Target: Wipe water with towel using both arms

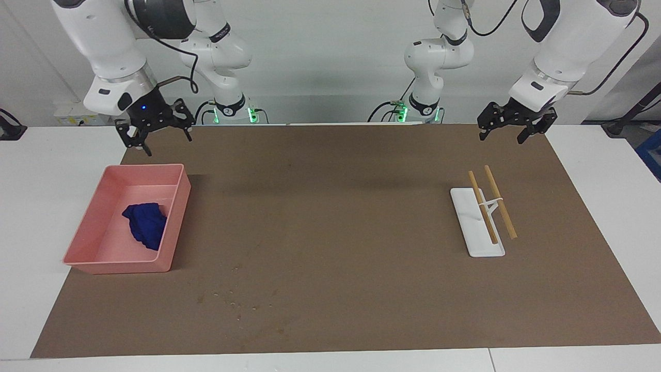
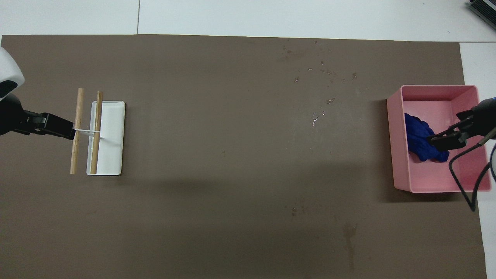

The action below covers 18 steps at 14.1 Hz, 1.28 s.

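Note:
The deep-blue towel [image 1: 146, 223] lies crumpled in the pink tray [image 1: 179, 212] at the right arm's end of the table; it also shows in the overhead view [image 2: 419, 137]. Small water drops [image 1: 235, 298] lie on the brown mat, farther from the robots than the tray [image 2: 396, 147]; they also show from above [image 2: 321, 110]. My right gripper [image 1: 162, 142] hangs open and empty in the air over the mat beside the tray's near rim; from above [image 2: 443, 140] it overlaps the towel. My left gripper [image 1: 501, 138] hangs open and empty at the left arm's end.
A white flat stand [image 1: 477, 227] with two wooden sticks [image 1: 498, 201] laid across it sits on the mat at the left arm's end, beside the left gripper [image 2: 62, 130] in the overhead view. The brown mat [image 1: 335, 232] covers most of the white table.

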Each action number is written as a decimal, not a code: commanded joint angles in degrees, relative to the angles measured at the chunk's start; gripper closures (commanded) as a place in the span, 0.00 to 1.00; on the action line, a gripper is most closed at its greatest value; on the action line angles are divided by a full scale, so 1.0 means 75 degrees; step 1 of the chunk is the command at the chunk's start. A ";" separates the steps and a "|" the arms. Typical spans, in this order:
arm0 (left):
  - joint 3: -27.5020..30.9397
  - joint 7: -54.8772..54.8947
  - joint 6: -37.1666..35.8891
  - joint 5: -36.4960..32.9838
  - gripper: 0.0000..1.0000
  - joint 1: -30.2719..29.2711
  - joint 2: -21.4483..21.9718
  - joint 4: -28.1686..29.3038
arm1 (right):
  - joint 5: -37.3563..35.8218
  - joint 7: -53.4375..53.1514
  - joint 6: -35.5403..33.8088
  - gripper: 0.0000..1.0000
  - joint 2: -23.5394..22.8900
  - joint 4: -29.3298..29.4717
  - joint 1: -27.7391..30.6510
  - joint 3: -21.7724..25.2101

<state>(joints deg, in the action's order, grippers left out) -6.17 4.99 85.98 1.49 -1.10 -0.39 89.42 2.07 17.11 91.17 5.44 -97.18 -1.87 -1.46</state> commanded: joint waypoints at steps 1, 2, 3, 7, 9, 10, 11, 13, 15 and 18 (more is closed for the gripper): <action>-0.0045 0.0061 -0.0050 -0.0105 0.00 -0.0064 0.0170 0.0136 | 0.0391 -0.1525 -0.0496 0.00 0.0259 -0.0038 -0.0241 0.0030; -0.0045 0.0061 -0.0050 -0.0105 0.00 -0.0064 0.0170 0.0136 | 0.0427 -0.1693 -0.0404 0.00 0.0294 -0.0120 -0.0242 0.0030; -0.0045 0.0061 -0.0050 -0.0105 0.00 -0.0064 0.0170 0.0136 | 0.0439 -0.1695 -0.0089 0.00 0.0248 -0.0109 -0.0184 0.0030; -0.0045 0.0061 -0.0050 -0.0105 0.00 -0.0064 0.0170 0.0136 | 0.0310 -0.1730 -0.0118 0.00 -0.0429 0.0881 -0.0266 0.0018; -0.0045 0.0061 -0.0050 -0.0105 0.00 -0.0064 0.0170 0.0136 | 0.0298 -0.1730 -0.0146 0.00 -0.0549 0.0970 -0.0371 0.0018; -0.0045 0.0061 -0.0050 -0.0105 0.00 -0.0064 0.0170 0.0136 | 0.0310 -0.1776 0.0087 0.00 -0.0526 0.0853 -0.0394 0.0018; -0.0045 0.0061 -0.0050 -0.0105 0.00 -0.0064 0.0170 0.0136 | 0.0322 -0.1893 0.0148 0.00 -0.0618 0.0898 -0.0395 0.0007; -0.0045 0.0061 -0.0050 -0.0105 0.00 -0.0064 0.0170 0.0136 | 0.0287 -0.1952 0.0148 0.00 -0.0666 0.0852 -0.0383 0.0007; -0.0045 0.0061 -0.0050 -0.0105 0.00 -0.0064 0.0170 0.0136 | -0.0120 -0.1941 0.0229 0.00 -0.0457 0.0433 -0.0371 0.0007; -0.0045 0.0061 -0.0050 -0.0105 0.00 -0.0064 0.0170 0.0136 | -0.0405 -0.1836 0.0745 0.00 -0.0198 -0.0144 -0.0254 -0.0005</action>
<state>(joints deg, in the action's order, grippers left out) -6.17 4.99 85.98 1.49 -1.10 -0.39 89.42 0.07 3.66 93.78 1.45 -94.17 -4.59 -1.02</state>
